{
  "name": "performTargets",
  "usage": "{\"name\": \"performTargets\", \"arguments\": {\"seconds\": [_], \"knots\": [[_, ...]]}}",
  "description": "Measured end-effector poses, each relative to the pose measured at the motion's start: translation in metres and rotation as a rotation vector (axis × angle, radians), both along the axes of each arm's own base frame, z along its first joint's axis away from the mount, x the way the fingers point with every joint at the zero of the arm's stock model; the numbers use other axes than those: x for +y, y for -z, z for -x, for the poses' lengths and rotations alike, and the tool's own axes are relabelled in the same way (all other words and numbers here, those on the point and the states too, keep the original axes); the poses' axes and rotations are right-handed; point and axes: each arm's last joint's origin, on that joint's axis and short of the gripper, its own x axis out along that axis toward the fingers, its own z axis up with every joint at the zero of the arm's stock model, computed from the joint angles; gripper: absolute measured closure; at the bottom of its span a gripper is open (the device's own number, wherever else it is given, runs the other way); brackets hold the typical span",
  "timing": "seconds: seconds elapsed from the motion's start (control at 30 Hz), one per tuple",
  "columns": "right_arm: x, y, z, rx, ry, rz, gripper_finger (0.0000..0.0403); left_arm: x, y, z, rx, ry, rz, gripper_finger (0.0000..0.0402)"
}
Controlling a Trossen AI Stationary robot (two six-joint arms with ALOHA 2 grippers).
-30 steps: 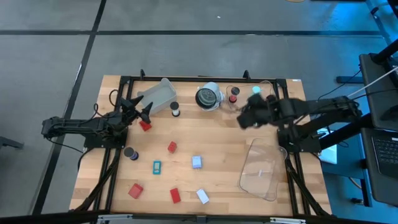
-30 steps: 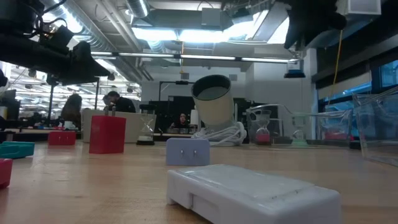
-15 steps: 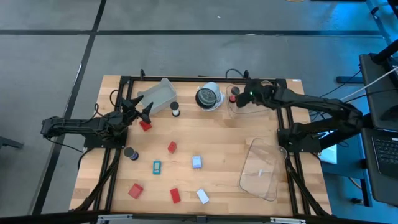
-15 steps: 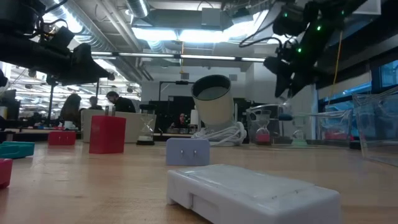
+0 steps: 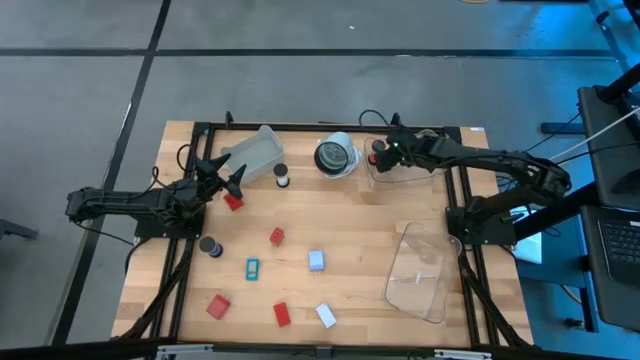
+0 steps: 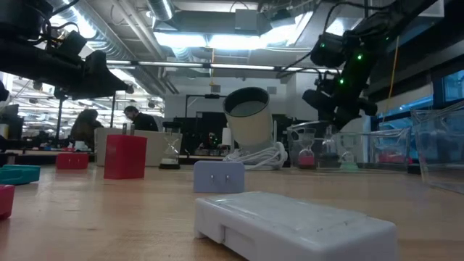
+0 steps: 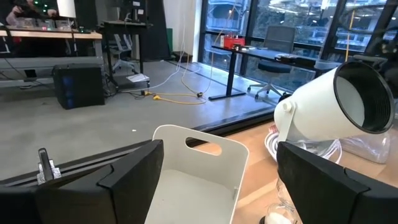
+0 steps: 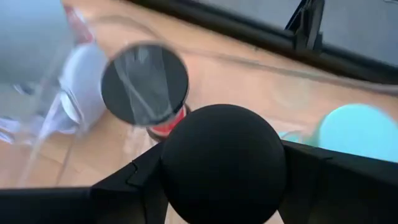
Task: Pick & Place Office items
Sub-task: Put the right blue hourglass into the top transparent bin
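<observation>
My right gripper (image 5: 386,153) hangs at the far right over a clear tray (image 5: 425,172) and is shut on a dark round cap (image 8: 217,165). Inside that tray stand a dark cap with a red body (image 8: 145,84) and a teal-topped one (image 8: 357,134). My left gripper (image 5: 226,180) waits open and level at the far left, just beyond a red block (image 5: 234,202). Red blocks (image 5: 276,237), a teal block (image 5: 253,268), a pale-blue block (image 5: 316,260), a white block (image 5: 325,315) and a dark cap (image 5: 210,246) lie on the wood. My right gripper pinches the dark round cap by its two opposite sides (image 8: 169,174) between its two fingers. The fingers slant down from the table's right. The wrist view looks onto the cap's round black top. The cap is lifted clear above the clear tray.
A white-and-black round object (image 5: 336,157) with a coiled cord sits at the far middle, beside the right gripper's tray. A white tray (image 5: 252,157) lies at the far left and a tipped clear one (image 5: 420,272) at the near right. A small dark-and-white cap (image 5: 282,177) stands between.
My right gripper has swung toward the table's far edge and a little left, sinking as it went, and now hangs over the far-right clear tray. Its wrist has rolled somewhat.
</observation>
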Motion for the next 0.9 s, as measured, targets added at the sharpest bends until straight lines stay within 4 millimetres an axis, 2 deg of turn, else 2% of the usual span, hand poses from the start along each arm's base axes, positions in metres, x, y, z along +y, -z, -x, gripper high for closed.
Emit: {"name": "performTargets", "arguments": {"seconds": [0.3, 0.73, 0.9], "knots": [[-0.007, 0.017, -0.009, 0.049, -0.006, 0.01, 0.0189, -0.001, 0.0, -0.001, -0.025, 0.04, 0.021, 0.0091], [-0.008, 0.016, -0.01, 0.057, -0.023, 0.034, 0.0182, -0.001, 0.0, -0.002, -0.028, 0.065, 0.023, 0.0091], [-0.007, 0.016, -0.011, 0.05, -0.087, 0.01, 0.017, -0.001, 0.0, -0.002, -0.027, 0.065, 0.023, 0.0091]]}}
